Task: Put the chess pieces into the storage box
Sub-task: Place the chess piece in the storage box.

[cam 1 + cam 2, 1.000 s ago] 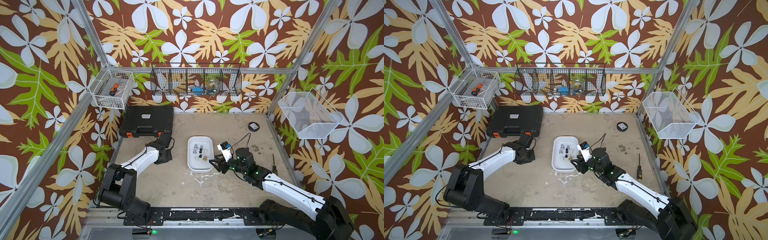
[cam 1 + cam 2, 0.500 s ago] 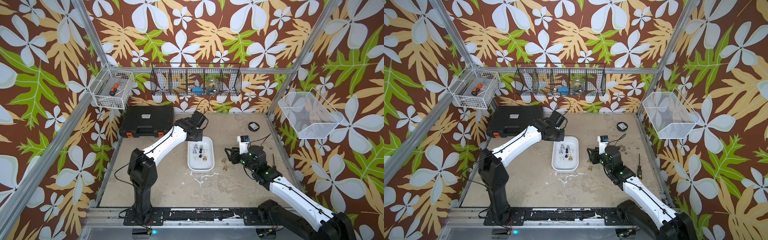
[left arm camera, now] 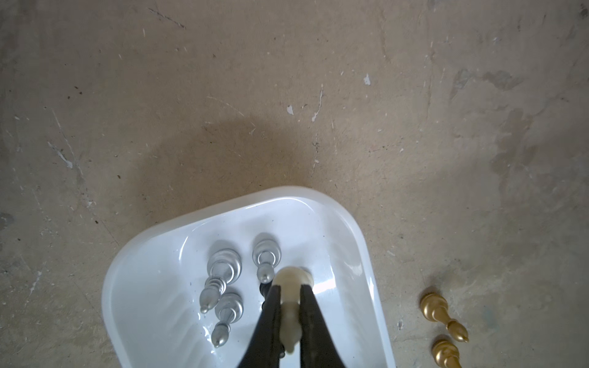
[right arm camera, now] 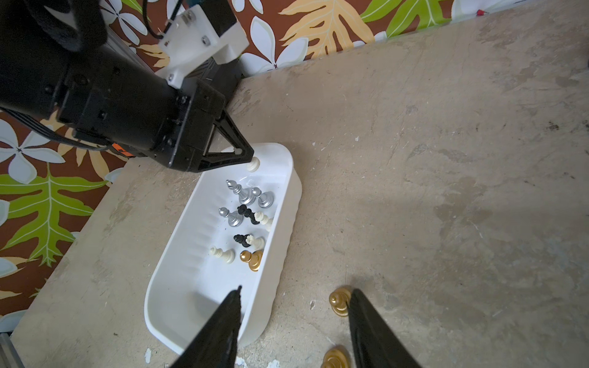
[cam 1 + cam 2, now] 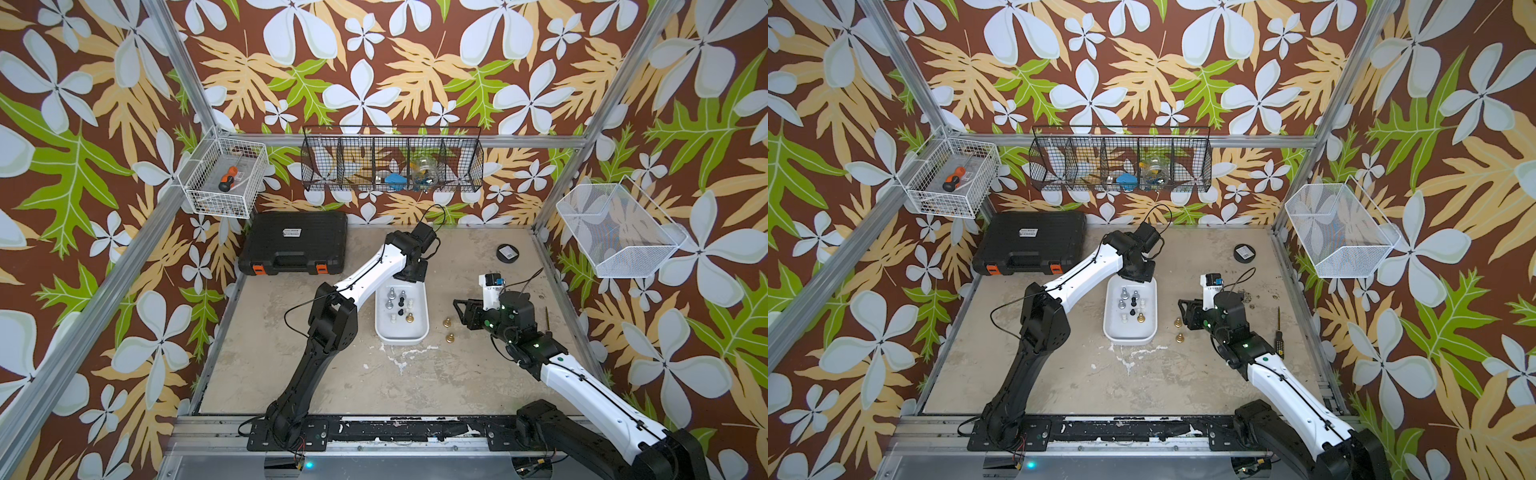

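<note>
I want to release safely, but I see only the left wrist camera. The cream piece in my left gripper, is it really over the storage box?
Observer: Yes. In the right wrist view the cream piece in the left gripper hangs over the far end of the storage box, inside its rim.
Operator: Do my fingers hide something in the box?
Observer: Yes. Besides the silver ones, it holds black pieces and one gold piece.
Operator: And where is the right gripper?
Observer: The right gripper is open, held well above the table beside the two gold pieces that stand there, right of the box.
</note>
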Available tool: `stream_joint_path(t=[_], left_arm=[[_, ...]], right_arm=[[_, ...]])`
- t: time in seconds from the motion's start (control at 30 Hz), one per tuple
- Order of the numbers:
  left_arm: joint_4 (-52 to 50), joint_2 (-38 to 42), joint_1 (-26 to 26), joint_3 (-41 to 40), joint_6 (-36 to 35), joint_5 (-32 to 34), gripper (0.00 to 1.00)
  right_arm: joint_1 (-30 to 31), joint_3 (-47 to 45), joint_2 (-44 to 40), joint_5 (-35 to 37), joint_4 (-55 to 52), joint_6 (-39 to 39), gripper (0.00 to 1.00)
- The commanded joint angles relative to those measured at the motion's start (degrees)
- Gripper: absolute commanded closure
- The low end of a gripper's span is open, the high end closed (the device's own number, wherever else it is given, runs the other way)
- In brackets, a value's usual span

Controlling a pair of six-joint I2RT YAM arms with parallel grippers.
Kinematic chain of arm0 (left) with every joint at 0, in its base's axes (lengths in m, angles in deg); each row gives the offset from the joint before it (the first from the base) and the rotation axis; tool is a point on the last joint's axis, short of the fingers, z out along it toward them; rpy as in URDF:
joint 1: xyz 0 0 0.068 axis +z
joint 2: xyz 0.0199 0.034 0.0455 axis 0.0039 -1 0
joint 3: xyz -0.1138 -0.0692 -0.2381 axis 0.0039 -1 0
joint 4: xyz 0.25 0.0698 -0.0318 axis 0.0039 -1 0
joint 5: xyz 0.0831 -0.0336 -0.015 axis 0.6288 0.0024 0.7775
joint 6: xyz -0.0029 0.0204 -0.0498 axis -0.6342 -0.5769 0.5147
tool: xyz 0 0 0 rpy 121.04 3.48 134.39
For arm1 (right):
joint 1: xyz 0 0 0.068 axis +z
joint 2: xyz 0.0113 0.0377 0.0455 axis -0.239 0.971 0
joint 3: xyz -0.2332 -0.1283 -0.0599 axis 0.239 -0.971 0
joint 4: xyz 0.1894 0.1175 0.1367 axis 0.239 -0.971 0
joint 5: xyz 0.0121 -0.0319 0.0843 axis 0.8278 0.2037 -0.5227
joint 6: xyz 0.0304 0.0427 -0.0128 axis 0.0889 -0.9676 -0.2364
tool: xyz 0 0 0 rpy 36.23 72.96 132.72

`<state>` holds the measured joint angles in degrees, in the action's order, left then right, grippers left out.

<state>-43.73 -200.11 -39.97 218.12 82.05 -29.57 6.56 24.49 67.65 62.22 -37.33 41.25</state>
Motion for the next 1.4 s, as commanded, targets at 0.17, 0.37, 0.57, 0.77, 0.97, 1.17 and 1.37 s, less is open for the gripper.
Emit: stream_joint_path(t=[0.17, 0.37, 0.57, 0.77, 0.97, 1.17, 1.37], left_arm=[[2.74, -1.96, 0.11, -0.42, -1.1, -0.07, 0.95], [4.6, -3.47, 0.59, -0.7, -1.07, 0.02, 0.94], [5.61, -4.72, 0.89, -0.78, -1.26, -0.16, 0.94], [6.05, -6.35, 1.18, -0.78, -1.34, -0.84, 0.94], [6.5, -6.95, 1.16, -1.31, -1.44, -0.98, 0.94], [6.5, -7.28, 1.16, -1.75, -1.52, -0.84, 0.93], [6.76, -7.31, 1.23, -2.19, -1.7, 0.39, 0.92]], right_arm=[[0.06, -0.14, -0.56, -1.14, 0.92, 1.26, 0.44], [0.02, -0.4, -1.02, -1.77, 1.5, 1.6, 0.44], [0.05, -0.32, -1.17, -1.96, 1.53, 2.19, 0.44], [0.07, -0.34, -1.08, -2.04, 1.77, 2.44, 0.44], [0.04, -0.58, -1.02, -1.93, 1.78, 2.57, 0.44], [0.09, -0.5, -1.07, -2.11, 1.93, 2.66, 0.44], [0.04, -0.73, -1.0, -2.38, 2.39, 2.76, 0.44]])
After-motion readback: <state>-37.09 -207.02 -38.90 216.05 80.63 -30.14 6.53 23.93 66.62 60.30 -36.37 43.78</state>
